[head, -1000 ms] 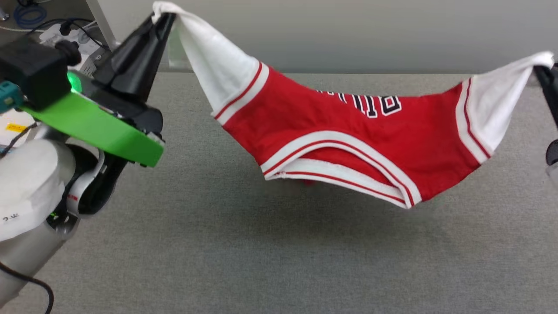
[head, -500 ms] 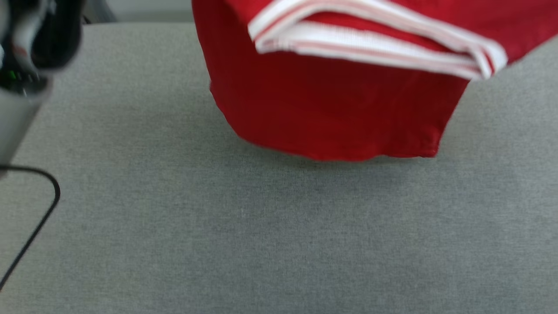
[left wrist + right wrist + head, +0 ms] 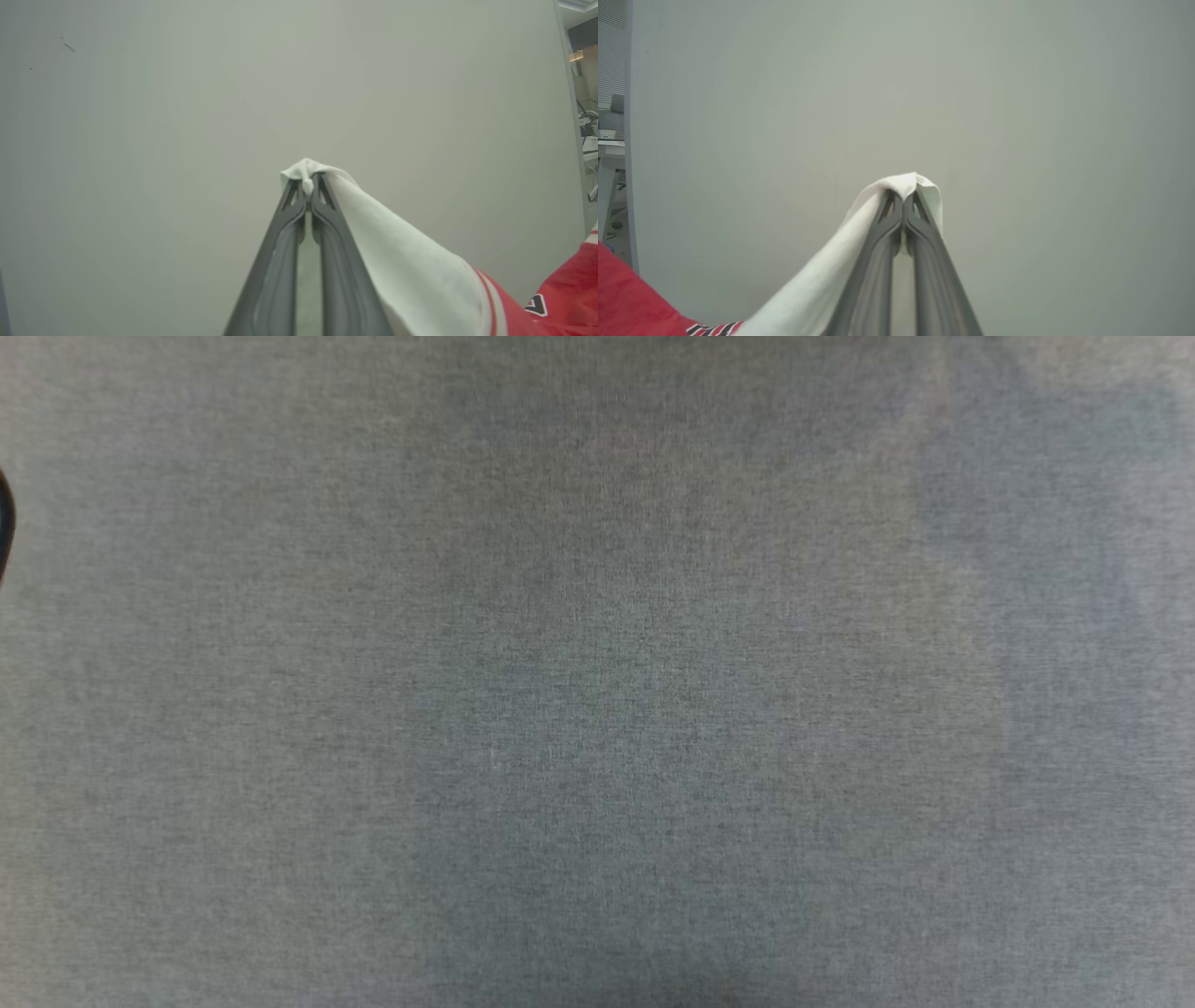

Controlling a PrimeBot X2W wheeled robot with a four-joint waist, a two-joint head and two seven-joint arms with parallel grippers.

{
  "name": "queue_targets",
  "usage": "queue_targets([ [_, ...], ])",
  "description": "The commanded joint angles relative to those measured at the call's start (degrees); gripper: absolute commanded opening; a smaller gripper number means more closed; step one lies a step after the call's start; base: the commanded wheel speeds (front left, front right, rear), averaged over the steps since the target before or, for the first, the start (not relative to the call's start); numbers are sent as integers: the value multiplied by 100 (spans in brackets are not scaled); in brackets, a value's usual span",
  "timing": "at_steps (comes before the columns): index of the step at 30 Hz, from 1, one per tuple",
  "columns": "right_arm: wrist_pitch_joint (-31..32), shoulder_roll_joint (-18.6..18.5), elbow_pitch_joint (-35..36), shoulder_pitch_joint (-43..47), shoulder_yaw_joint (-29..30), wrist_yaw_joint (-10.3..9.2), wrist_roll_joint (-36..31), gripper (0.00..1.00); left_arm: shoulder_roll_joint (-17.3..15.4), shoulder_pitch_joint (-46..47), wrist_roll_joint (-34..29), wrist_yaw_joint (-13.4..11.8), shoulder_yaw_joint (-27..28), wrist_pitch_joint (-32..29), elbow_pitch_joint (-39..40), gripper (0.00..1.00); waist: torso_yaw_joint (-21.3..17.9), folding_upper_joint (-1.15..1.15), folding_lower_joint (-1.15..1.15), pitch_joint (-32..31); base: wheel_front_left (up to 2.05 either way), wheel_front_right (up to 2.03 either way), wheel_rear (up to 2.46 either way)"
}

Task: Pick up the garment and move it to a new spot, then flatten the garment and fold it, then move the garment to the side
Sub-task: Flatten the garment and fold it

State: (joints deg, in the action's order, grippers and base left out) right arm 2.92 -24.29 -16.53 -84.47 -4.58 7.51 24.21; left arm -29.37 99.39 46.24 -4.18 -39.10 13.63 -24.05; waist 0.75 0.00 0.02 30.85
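Gripping the garment (image 3: 420,280) at both ends. Pinched at the very tip of the left gripper (image 3: 308,184): a bunched white sleeve end, draping away down the right-hand finger towards striped trim and red cloth with a scrap of black-and-white lettering. Likewise at the right gripper (image 3: 903,198): clamped tight on the other white sleeve tip, falling off past the left-hand finger to striped trim and red body. Strung in the air between the two, then, lifted clear, with a plain pale wall (image 3: 140,116) beyond the fingertips.

Seen from the head a second ago as a red hammock slung between the grippers above the table (image 3: 597,709); half a second ago as a hanging hem at the top of that view; now looking straight down on grey table cover. The camera's doing, and the cloth's too. Perhaps a faint shadow (image 3: 1027,523) of the shirt at the upper right there, though too soft to swear to.

For the task: pick-up done, carry under way, not yet laid down. Probably looking down to choose the new spot. Worth keeping both pinches firm and the sleeves spread wide, so as to lower hem first and land flat.
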Motion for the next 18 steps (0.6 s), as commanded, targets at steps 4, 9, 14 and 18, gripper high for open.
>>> queue_targets([
  [4,-437,78,-721,-734,-100,-2,-159,0,226,447,-46,87,199,98,-593,0,-57,0,-2,551,0,0,0],
  [9,-813,137,-1473,-1240,-312,-2,-246,0,339,605,-143,229,354,129,-1086,0,-55,0,-2,665,0,0,0],
  [14,-1161,271,-2122,-1255,-691,-2,-206,0,407,364,-380,375,630,135,-1225,0,-69,0,-2,685,0,0,0],
  [18,-1376,355,-2430,-870,-1099,-2,-68,0,456,-236,-557,469,926,136,-1136,0,-94,0,-2,560,0,0,0],
])
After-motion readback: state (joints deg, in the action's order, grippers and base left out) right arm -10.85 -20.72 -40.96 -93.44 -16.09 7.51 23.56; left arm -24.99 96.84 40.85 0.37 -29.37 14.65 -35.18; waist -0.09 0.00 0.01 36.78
